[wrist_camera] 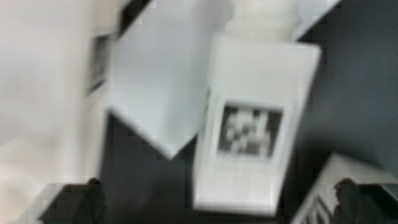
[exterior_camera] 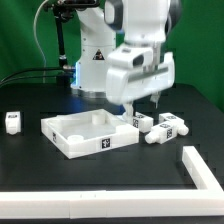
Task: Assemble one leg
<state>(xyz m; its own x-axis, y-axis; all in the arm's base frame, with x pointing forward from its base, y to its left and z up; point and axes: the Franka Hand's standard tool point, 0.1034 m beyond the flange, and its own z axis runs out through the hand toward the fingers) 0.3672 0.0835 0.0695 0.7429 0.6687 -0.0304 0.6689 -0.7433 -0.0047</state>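
Claw (exterior_camera: 134,106) released, fingers (wrist_camera: 68,203) spread, low over a leg (exterior_camera: 139,120) near the middle of the bench (exterior_camera: 40,170), just beside the square panel (exterior_camera: 88,135). The wrist view is blurry: tagged leg (wrist_camera: 253,135) lies between the fingers, untouched. Spare legs (exterior_camera: 167,128) lie nearby.

My black desk (exterior_camera: 40,165) carries a white panel (exterior_camera: 72,144), several legs (exterior_camera: 170,125) just beside it, another leg (exterior_camera: 13,122) well apart.
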